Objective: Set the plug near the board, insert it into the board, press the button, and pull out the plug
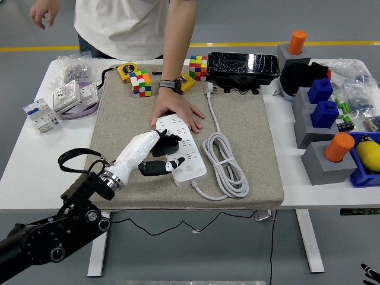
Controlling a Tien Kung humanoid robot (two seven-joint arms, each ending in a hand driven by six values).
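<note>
The robot's left hand (151, 155) reaches in from the near left over the grey felt mat (249, 133), its white-shelled fingers curled around a black plug (165, 144), which it holds right at the left edge of the white power strip (181, 148); whether the plug's pins are already in a socket cannot be made out. The black thumb (159, 167) points right, its tip resting against the near part of the strip, close to the strip's button (189, 168). At the far end of the strip a person's hand (176, 111) lies flat, fingers spread, pressing the strip down onto the mat; a watch sits on that wrist. The strip's own white cable (224, 160) lies coiled just to the right of it, its white plug (209, 88) lying at the far side of the mat. Along the far edge stand two Rubik's cubes (141, 83), a yellow tape measure (126, 72) and a black box wrapped in film (243, 66). On the bare white table (35, 160) to the left lie wall sockets (66, 95); to the right stand grey blocks holding blue and orange pieces (325, 114).
</note>
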